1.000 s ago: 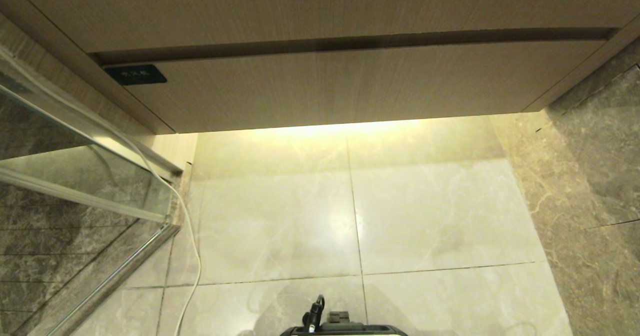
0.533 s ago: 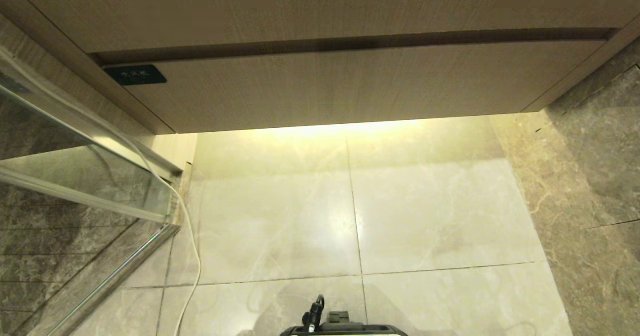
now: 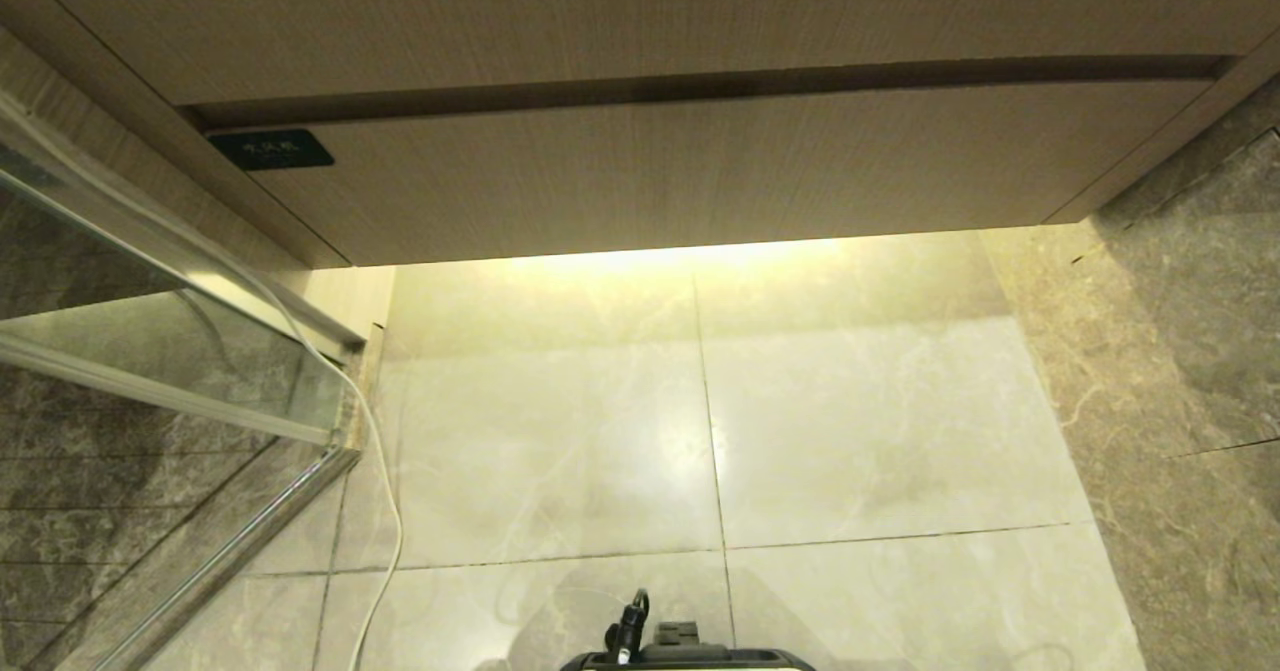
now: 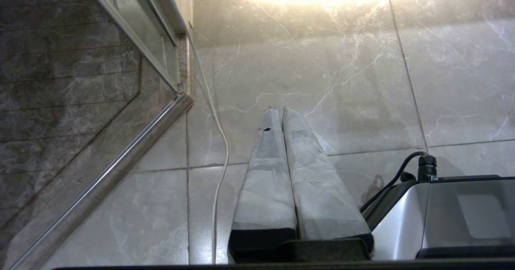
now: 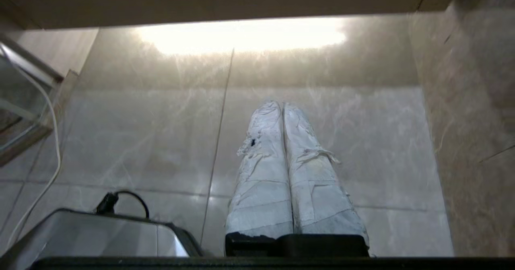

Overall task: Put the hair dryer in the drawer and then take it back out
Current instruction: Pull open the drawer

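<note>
Facing a closed vanity, the robot stands on a glossy marble floor (image 3: 860, 421) of large pale tiles with thin grout lines, lit by a warm strip under the cabinet. Above sits a plain wood-grain panel (image 3: 640, 11), then the drawer (image 3: 700, 171): wide, shallow, light-brown, handleless, fully shut, with a dark recess along its upper edge. To the robot's left stands a glass screen (image 3: 150, 351) in a bright metal frame; to its right, a darker veined stone wall (image 3: 1190, 351). A thin white cord (image 3: 385, 511) trails down the screen's edge and across the floor. A small dark label (image 3: 271, 149) marks the drawer's left corner.

The hair dryer is not visible in any view; only the cord may belong to it, which cannot be confirmed.

Both grippers hang low over the floor, outside the head view. The left gripper (image 4: 280, 110) and right gripper (image 5: 281, 104) each show two long tapered fingers wrapped in worn white tape, pressed together, holding nothing.

Risks, as judged: with no handle, fingers may slip off the smooth front when opening; the loose cord may snag the base or an arm; the nearby glass may be struck on a wide swing.
</note>
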You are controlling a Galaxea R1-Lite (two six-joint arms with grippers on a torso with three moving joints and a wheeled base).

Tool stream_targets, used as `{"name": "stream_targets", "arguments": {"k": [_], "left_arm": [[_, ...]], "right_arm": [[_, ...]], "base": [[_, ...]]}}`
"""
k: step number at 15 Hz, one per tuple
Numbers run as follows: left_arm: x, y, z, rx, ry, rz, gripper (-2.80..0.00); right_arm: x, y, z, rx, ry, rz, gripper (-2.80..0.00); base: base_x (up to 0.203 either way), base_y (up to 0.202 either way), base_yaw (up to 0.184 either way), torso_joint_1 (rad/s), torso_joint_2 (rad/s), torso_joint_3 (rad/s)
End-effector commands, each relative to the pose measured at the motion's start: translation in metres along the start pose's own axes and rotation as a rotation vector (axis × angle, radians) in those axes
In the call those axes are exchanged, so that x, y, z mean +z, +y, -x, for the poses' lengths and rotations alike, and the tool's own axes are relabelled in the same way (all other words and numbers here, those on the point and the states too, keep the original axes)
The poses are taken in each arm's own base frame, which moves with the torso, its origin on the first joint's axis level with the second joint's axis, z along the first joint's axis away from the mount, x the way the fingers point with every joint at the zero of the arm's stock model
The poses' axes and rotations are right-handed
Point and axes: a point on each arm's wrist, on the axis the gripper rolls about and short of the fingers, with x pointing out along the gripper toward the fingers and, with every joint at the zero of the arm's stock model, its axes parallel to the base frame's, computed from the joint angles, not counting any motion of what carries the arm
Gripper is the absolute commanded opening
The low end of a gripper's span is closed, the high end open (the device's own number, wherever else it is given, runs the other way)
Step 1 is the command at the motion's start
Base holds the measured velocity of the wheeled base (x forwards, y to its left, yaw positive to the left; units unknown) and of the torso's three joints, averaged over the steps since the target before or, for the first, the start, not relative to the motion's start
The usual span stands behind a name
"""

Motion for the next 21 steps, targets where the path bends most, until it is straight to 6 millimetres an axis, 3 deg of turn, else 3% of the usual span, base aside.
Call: {"name": "stream_targets", "arguments": {"k": [1,5,7,8,10,12,13,15,17,21], "left_arm": [[0.0,0.0,0.0,-0.001,0.0,-0.001,-2.8],[0.0,0.0,0.0,-0.001,0.0,0.001,-2.8],[0.0,0.0,0.0,0.0,0.001,-0.001,-2.8],[0.0,0.0,0.0,-0.001,0.001,-0.001,-2.8],[0.0,0.0,0.0,0.0,0.001,0.0,-2.8],[0.0,0.0,0.0,-0.001,0.0,-0.001,-2.8],[0.0,0.0,0.0,-0.001,0.001,-0.001,-2.8],[0.0,0.0,0.0,-0.001,0.0,0.0,-2.8],[0.0,0.0,0.0,0.0,0.0,-0.001,-2.8],[0.0,0.0,0.0,-0.001,0.001,-0.001,-2.8]], "right_arm": [[0.032,0.001,0.016,0.004,-0.073,0.021,-2.8],[0.097,0.003,0.065,0.011,-0.098,0.046,-2.8],[0.132,0.003,0.07,0.012,-0.09,0.063,-2.8],[0.155,0.003,0.059,0.013,-0.057,0.078,-2.8],[0.202,0.002,0.017,0.018,0.04,0.109,-2.8],[0.234,0.0,-0.031,0.043,0.136,0.151,-2.8],[0.24,-0.001,-0.05,0.081,0.187,0.172,-2.8],[0.24,-0.002,-0.067,0.23,0.252,0.188,-2.8],[0.213,0.001,-0.085,0.354,0.387,0.237,-2.8],[0.191,0.01,-0.137,0.417,0.561,0.405,-2.8]], "base": [[0.0,0.0,0.0,0.0,0.0,0.0],[0.0,0.0,0.0,0.0,0.0,0.0],[0.0,0.0,0.0,0.0,0.0,0.0],[0.0,0.0,0.0,0.0,0.0,0.0],[0.0,0.0,0.0,0.0,0.0,0.0],[0.0,0.0,0.0,0.0,0.0,0.0],[0.0,0.0,0.0,0.0,0.0,0.0],[0.0,0.0,0.0,0.0,0.0,0.0],[0.0,0.0,0.0,0.0,0.0,0.0],[0.0,0.0,0.0,0.0,0.0,0.0]]}}
